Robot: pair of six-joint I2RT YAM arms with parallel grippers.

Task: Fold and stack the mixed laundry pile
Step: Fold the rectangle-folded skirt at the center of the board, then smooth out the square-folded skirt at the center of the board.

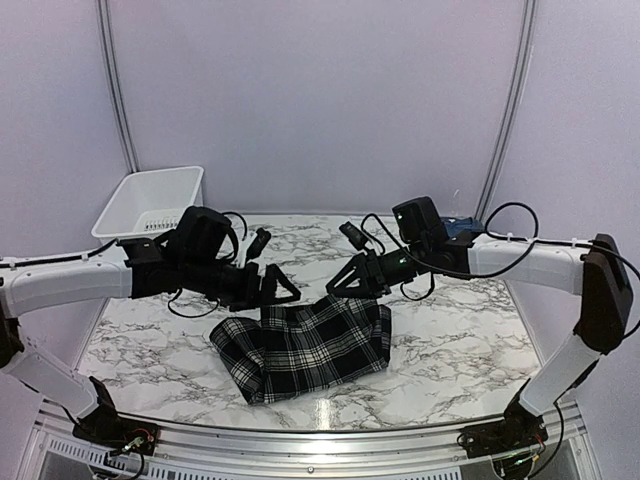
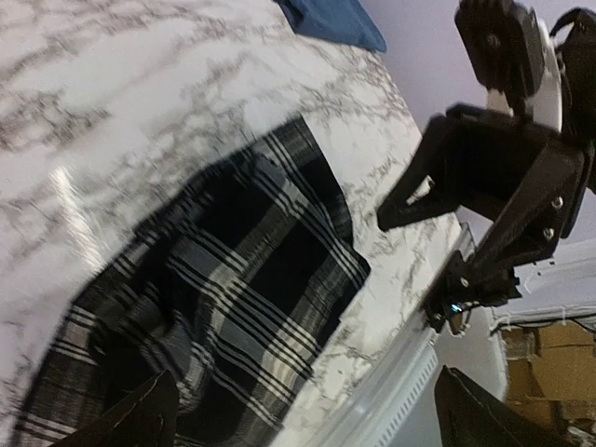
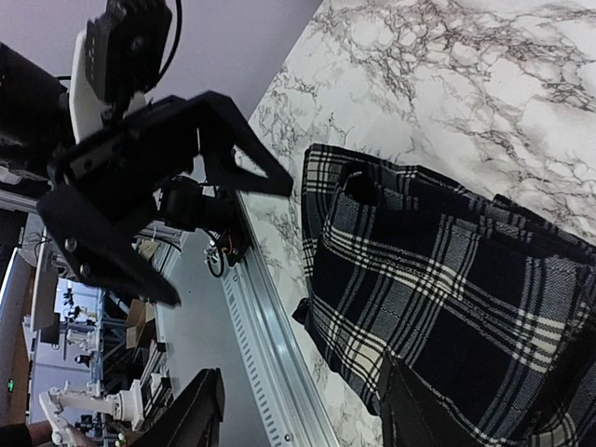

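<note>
The black-and-white plaid garment [image 1: 305, 345] lies crumpled on the marble table, near the front middle. It also shows in the left wrist view [image 2: 223, 307] and the right wrist view [image 3: 447, 289]. My left gripper [image 1: 288, 292] [image 2: 307, 419] is open and empty, just above the garment's far left edge. My right gripper [image 1: 340, 290] [image 3: 303, 414] is open and empty, above the far right edge, facing the left one. The navy blue t-shirt [image 1: 462, 222] [image 2: 335, 20] lies at the back right, mostly hidden behind the right arm.
A white plastic bin [image 1: 150, 203] stands at the back left corner. A metal rail [image 1: 320, 420] runs along the table's near edge. White walls close the back and sides. Cables hang from both wrists.
</note>
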